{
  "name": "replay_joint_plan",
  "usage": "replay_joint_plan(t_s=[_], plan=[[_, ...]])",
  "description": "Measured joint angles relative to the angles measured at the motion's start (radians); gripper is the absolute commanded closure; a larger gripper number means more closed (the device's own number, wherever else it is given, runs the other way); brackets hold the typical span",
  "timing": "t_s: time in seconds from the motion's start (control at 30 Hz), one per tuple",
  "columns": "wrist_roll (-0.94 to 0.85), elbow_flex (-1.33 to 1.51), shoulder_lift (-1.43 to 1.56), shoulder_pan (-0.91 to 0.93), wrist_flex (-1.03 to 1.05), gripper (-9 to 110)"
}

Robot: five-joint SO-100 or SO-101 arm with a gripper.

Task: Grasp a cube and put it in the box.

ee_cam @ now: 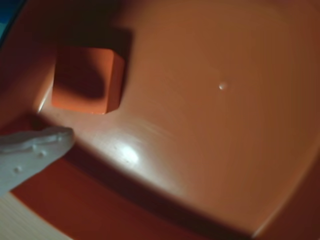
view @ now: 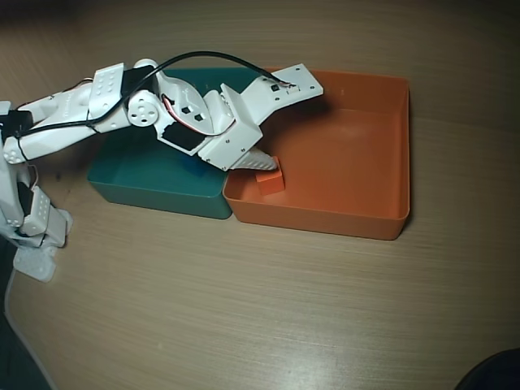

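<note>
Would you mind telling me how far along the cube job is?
Done: the small orange cube rests on the floor of the large orange plastic tray, near its left wall in the overhead view. The gripper hovers beside it, jaws apparently released. Left: withdrawing the arm.

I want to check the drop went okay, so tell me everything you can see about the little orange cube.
The cube is small, solid and orange, with plain matte faces and crisp edges. It sits flat on the floor of the orange box, near the wall next to the green tray. In the wrist view shadow covers its top and a white fingertip stays clear of it. From overhead the gripper hangs right over it; whether they touch cannot be told.
</note>
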Motion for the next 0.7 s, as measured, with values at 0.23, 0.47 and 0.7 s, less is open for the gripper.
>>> replay_joint_plan(t_s=[0.23, 0.47, 0.7], plan=[[0.0, 0.0, 0.0, 0.0, 0.0, 62], [0.0, 0.0, 0.0, 0.0, 0.0, 62], [0.0, 0.0, 0.0, 0.0, 0.0, 66]])
